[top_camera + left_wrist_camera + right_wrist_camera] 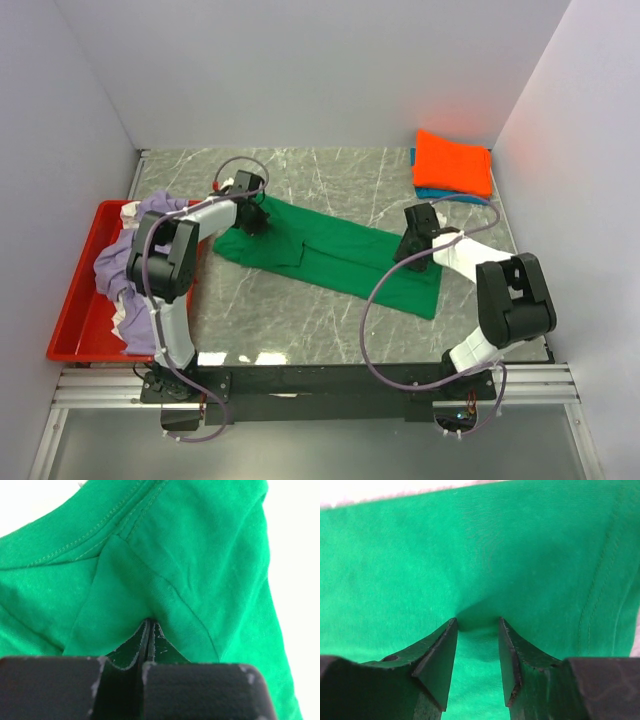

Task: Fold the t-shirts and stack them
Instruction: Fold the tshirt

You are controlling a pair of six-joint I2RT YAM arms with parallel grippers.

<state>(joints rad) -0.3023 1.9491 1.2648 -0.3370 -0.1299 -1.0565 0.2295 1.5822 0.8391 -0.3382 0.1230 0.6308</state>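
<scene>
Grey marbled table (330, 180) fills the floor of a cell closed in by plain white walls (300, 70). A green t-shirt (340, 260) lies flat across the middle of it, running on a slant from the far left to the near right, with one layer folded over along its length.

The left gripper (253, 218) sits on the far-left end of that shirt. In its wrist view the jaws are pressed fully together, and a ridge of green cloth beside a stitched hem is pinched between them.

The right gripper (410, 255) is down on the right part of the same shirt. Its jaws stand partly apart, the tips of the fingers (437, 655) pushed into the cloth, with a small pucker gathered in the gap but not clamped.

An orange t-shirt (452, 162) lies folded in the far right corner, on top of a blue t-shirt (424, 192) whose edge peeks out beneath. A lavender t-shirt (120, 265) is heaped in a red tray (75, 320) at the left.
</scene>
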